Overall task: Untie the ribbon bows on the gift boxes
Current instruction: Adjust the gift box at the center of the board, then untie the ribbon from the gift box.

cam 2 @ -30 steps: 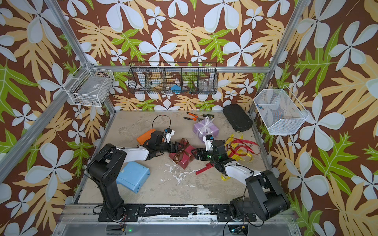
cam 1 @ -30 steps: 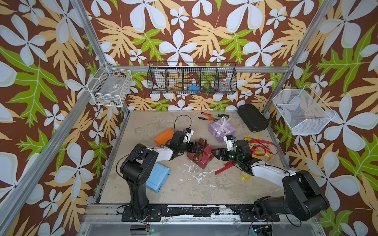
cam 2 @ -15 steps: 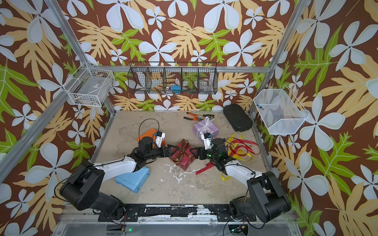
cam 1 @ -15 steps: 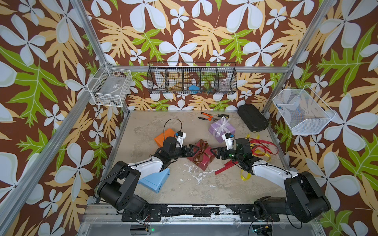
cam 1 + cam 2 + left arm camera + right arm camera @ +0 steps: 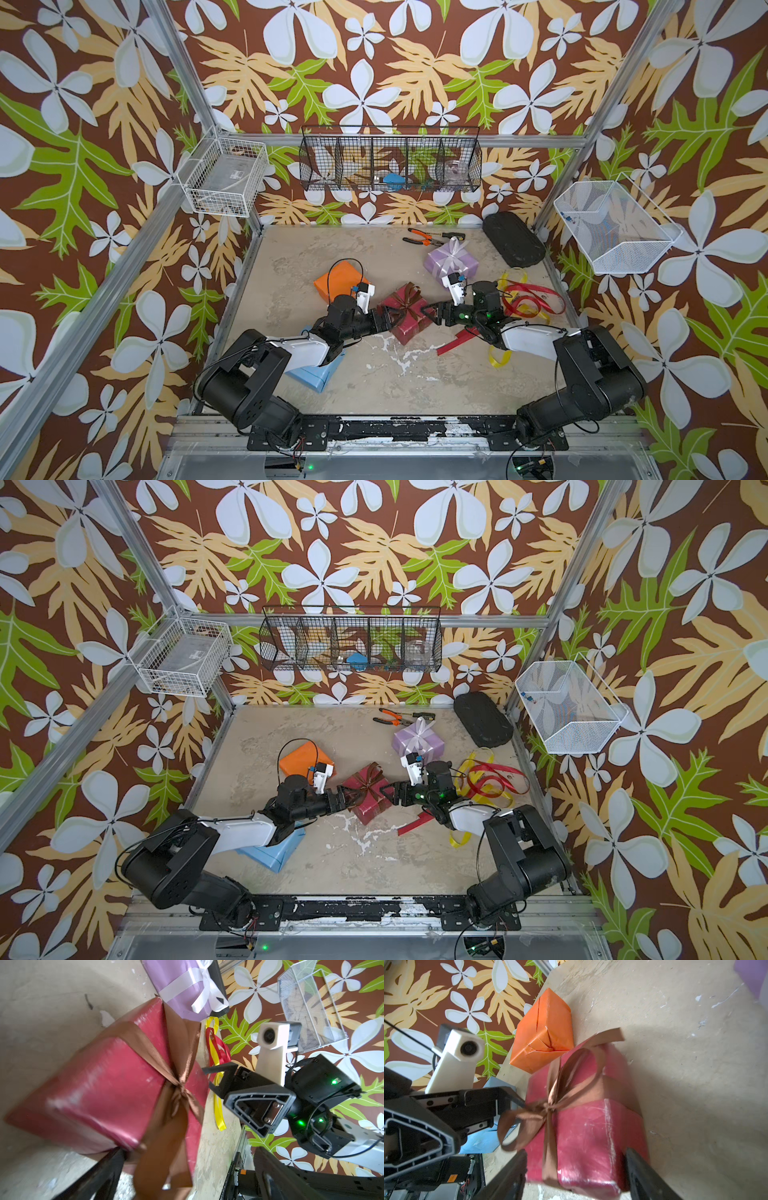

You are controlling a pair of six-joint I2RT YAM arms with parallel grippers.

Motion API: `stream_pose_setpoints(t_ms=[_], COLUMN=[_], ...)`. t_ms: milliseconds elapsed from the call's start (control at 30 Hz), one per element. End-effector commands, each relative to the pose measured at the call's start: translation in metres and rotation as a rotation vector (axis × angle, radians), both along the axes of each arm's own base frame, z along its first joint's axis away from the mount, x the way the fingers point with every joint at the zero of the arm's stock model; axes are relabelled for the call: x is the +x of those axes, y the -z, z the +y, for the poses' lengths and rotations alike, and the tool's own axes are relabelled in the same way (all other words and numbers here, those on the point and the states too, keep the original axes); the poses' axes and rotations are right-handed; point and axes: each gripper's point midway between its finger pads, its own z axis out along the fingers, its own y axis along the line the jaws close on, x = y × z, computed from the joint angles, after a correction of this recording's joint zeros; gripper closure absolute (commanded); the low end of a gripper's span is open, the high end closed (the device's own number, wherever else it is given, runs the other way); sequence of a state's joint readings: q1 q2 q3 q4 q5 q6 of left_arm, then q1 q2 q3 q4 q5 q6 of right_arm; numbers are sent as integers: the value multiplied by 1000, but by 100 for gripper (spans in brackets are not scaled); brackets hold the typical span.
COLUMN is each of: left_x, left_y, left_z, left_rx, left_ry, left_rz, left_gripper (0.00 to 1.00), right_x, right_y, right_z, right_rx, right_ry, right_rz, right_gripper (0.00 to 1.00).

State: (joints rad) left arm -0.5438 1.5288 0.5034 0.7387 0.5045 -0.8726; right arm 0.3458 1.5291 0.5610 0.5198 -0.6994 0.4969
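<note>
2/4 undone; brown bow (image 5: pixel 406 300), white bow (image 5: pixel 453 249) still tied; L hand (image 5: pixel 388 318), R hand (image 5: pixel 428 313) open, empty, by dark red box (image 5: pixel 409 326).

Both top views are bright and evenly lit; wrist views smear the dark red box (image 5: pixel 99 1093).

brown bow (image 5: pixel 409 295) tied on dark red box (image 5: pixel 410 327), white bow (image 5: pixel 453 249) on lilac box (image 5: pixel 467 262), red, yellow ribbons (image 5: pixel 521 305) loose.
</note>
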Motion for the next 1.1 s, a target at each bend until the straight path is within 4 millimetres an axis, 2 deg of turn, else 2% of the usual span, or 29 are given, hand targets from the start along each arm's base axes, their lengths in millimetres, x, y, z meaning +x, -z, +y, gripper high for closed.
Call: stream_pose_setpoints(t_ms=[0, 167, 267, 400, 567, 667, 767, 833, 900, 1067], left_x=[12, 29, 32, 35, 38, 35, 29, 24, 19, 16], left_y=[-21, -10, -12, -8, -6, 1, 10, 14, 17, 23], left_z=[-11, -27, -28, -12, 14, 23, 26, 28, 32, 49], left_rx=[-57, -40, -48, -4, 20, 47, 53, 31, 11, 0], left_ry=[18, 55, 56, 23, -37, -52, -52, -55, -81, -180], left_rz=[-68, -62, -72, -79, -88, -86, -62, -46, -28, -9], left_gripper=[0, 0, 0, 0, 0, 1, 9, 23, 41, 50], right_x=[-15, -50, -57, -44, -24, -17, -13, -12, -13, -15], right_y=[-10, 0, 6, 3, -19, -29, -31, -29, -28, -24], right_z=[9, 7, -5, -30, -53, -58, -60, -59, -57, -57], right_rx=[75, 85, 28, -125, -243, -272, -278, -275, -264, -257], right_ry=[-56, -69, -27, 105, 231, 259, 270, 268, 261, 261], right_rz=[6, 50, 51, 10, -55, -79, -82, -74, -66, -52], right_gripper=[26, 26, 25, 24, 22, 21, 21, 21, 21, 21])
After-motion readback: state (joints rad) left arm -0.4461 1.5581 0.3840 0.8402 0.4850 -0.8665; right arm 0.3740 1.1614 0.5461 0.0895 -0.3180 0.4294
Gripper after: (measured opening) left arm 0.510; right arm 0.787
